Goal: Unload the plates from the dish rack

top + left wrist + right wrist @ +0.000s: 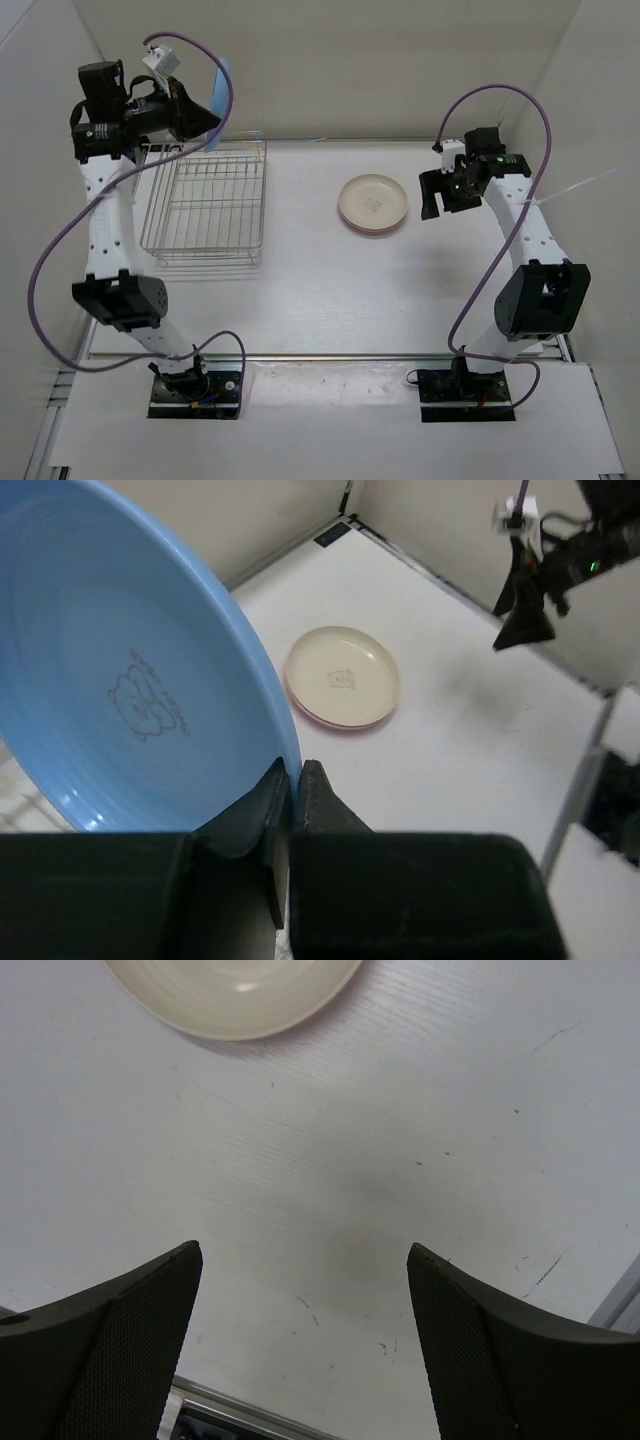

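Left wrist view: closest in, the left gripper (293,780) is pinched shut on the lower rim of the light blue plate (120,670), which is lifted off the table (450,740) and tilted steeply. Beyond it, the cream-white plate (343,675) lies stacked on the pink plate (325,721), of which only a thin rim shows. The right gripper (302,1247) hovers just beside that stack, jaws spread wide around nothing. Seen from above, the dish rack (205,205) stands at the far left, with the blue plate held over its back edge.
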Controlling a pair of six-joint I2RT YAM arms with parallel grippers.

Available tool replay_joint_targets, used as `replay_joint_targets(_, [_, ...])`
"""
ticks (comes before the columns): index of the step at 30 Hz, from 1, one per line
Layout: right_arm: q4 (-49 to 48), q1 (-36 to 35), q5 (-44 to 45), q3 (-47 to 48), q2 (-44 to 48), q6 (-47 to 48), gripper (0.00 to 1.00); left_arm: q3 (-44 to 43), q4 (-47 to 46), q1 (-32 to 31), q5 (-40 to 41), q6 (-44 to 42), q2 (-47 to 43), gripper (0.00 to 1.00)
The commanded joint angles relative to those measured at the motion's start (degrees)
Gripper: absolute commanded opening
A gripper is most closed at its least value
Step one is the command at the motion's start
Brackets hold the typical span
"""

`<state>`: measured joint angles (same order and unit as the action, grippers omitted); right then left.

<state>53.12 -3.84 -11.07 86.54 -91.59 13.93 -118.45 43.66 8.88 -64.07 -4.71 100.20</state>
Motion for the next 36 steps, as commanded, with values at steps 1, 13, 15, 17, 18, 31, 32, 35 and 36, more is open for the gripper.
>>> replay_joint_targets(1, [1.89, -0.12, -2.38, 6.52, 0.27, -0.22, 0.86, -5.30, 17.20, -5.87, 8.14, -16.62, -7.99, 0.11])
replay_joint_targets(13, [9.54, -3.55, -6.60, 21.39, 1.94, 2.67, 0.86, 44.99, 12.18, -64.37, 89.12, -43.50, -25.31, 0.11])
replay_joint_targets(15, [10.06, -4.95, -6.60, 20.78, 2.55, 3.20, 0.86, 50.58, 9.79, -69.50, 96.12, -47.56, -26.46, 0.11])
replay_joint_targets(17, [10.07, -6.87, -4.84, 20.07, 3.08, 3.73, 0.86, 53.32, 7.41, -75.57, 102.73, -52.32, -26.99, 0.11])
replay_joint_targets(18, [10.07, -7.67, -4.05, 19.29, 3.09, 3.73, 0.86, 52.28, 7.41, -77.07, 103.96, -52.85, -25.77, 0.11])
replay_joint_targets(31, [9.02, -13.65, -4.66, 17.96, 5.90, 4.87, 0.86, 28.90, 6.09, -91.59, 102.84, -55.15, -12.32, 0.11])
replay_joint_targets(32, [9.02, -13.65, -5.18, 17.96, 6.51, 4.87, 0.86, 28.11, 6.78, -91.59, 102.83, -55.14, -11.79, 0.11])
replay_joint_targets(35, [8.41, -13.65, -3.53, 17.96, 7.04, 4.87, 0.86, 26.96, 7.32, -91.59, 102.22, -54.44, -10.91, 0.11])
replay_joint_targets(36, [6.66, -13.65, -1.69, 17.96, 7.65, 4.09, 0.86, 26.96, 7.32, -91.59, 102.22, -53.92, -10.38, 0.11])
